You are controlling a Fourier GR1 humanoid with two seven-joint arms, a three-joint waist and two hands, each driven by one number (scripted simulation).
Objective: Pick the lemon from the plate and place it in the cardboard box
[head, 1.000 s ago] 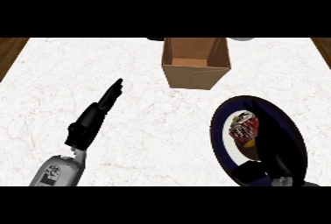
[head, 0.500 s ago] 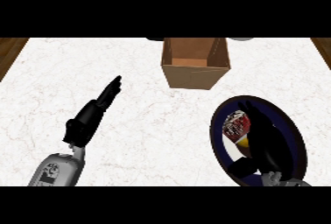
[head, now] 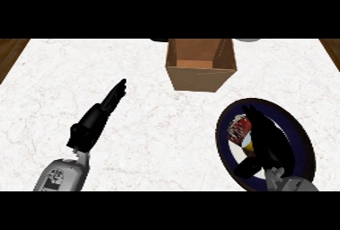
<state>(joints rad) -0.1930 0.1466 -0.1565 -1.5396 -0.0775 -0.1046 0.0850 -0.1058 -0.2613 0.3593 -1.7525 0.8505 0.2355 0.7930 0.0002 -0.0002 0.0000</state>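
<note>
In your head view, the left hand point(head: 93, 123) lies on the white counter point(head: 153, 143), fingers straight, well apart from the cardboard box point(head: 199, 79). Your right hand point(head: 266, 141) stretches over the dark plate point(head: 303, 134), fingers extended and not curled. The lemon point(head: 239, 129), a yellow patch, sits on the plate against those fingers' left side.

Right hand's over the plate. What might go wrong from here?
1. The black right hand hides part of the lemon, a yellow patch on the round dark-blue plate; a grasp may land off-centre and roll it.
2. The open brown cardboard box is narrow; the lemon may clip its near wall.
</note>
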